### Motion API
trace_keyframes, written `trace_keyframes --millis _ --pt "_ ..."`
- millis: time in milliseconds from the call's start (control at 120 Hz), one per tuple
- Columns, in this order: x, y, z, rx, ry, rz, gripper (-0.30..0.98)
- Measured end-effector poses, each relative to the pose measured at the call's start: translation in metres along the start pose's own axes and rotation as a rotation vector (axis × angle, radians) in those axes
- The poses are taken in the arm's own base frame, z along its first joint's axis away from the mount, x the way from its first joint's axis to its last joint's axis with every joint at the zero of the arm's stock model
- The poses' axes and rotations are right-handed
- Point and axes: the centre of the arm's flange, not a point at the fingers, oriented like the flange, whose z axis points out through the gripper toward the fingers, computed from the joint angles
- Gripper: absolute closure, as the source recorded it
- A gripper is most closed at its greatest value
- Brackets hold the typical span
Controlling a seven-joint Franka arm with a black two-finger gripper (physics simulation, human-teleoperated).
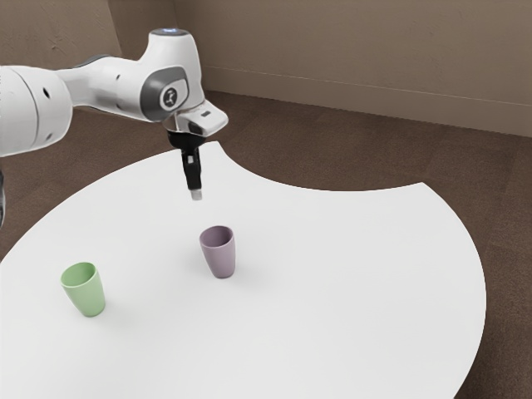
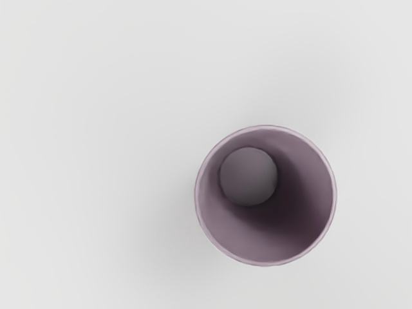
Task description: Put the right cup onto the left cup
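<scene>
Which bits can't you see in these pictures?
Green cup: inside bottom, exterior view, behind its near wall.
Arm: base, cut off by the exterior view's left edge.
Table: near edge, cut off below in the exterior view.
Pincer: open or shut, too small and side-on, exterior view.

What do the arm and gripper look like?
The arm is white with rounded segments and dark grey trim around its joints. A round black-and-white emblem marks the joint above the gripper, and a small blue mark sits on top. The gripper is slim and black, ending in pale grey.

Green cup (image 1: 89,298), purple cup (image 1: 220,260), apart.
</scene>
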Motion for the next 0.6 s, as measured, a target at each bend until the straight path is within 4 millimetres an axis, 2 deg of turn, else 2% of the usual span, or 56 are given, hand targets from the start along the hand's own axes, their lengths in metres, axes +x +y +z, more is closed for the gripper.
trace_keyframes --millis 108,267,600 --pt "-0.002 -0.001 0.021 -0.003 -0.006 0.006 0.00" --pt "0.007 0.001 0.054 -0.009 -0.015 0.028 0.00" --pt "0.021 -0.004 0.095 0.005 -0.008 0.054 0.00"
